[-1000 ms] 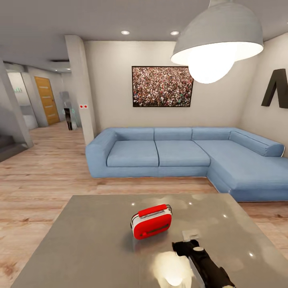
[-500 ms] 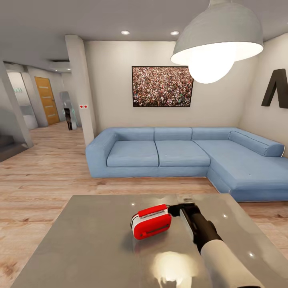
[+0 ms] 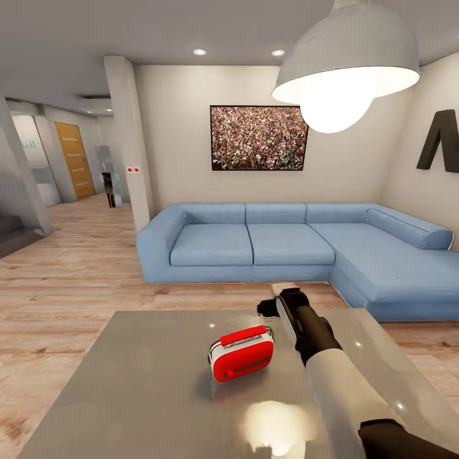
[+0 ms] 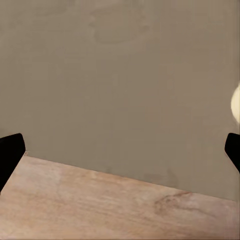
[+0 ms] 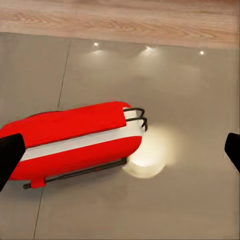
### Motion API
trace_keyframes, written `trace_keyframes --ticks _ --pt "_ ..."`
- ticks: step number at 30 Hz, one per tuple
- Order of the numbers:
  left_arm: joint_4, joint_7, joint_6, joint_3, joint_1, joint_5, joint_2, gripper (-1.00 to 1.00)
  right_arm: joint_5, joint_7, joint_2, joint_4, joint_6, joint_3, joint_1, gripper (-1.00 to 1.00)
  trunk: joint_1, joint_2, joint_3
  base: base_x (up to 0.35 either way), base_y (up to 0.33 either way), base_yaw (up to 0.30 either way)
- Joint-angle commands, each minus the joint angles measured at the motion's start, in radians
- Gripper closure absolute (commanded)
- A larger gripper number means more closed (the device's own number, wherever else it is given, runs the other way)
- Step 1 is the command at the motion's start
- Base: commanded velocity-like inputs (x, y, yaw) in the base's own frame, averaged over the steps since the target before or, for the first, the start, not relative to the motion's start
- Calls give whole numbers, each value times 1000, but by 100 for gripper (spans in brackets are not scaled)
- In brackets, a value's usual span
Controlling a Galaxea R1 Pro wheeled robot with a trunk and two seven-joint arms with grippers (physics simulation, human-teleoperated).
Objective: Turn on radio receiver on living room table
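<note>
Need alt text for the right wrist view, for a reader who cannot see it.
A red radio receiver with a white band lies on the glossy grey table, seen from above, a lamp glare beside it. The right tool's dark fingertips frame the edges, spread wide.

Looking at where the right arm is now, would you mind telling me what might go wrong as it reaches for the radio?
1. The right gripper hangs above the radio receiver, a little to its right, so coming down it might shove the light radio across the glossy table instead of pressing a control.
2. The radio's far side faces the blue sofa, hidden from the head view, so any switch there may be hard to aim at.
3. Its thin handle could snag an open finger.
</note>
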Motion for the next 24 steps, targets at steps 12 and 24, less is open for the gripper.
trace_keyframes --ticks 12,24 --pt "-114 0 -1 0 -1 5 -31 -100 3 1 0 126 86 2 -150 -100 0 0 0 0 0 0" --pt "9 -1 -80 0 -1 -1 -34 -100 7 -4 0 260 84 0 -219 -100 0 0 0 0 0 0"
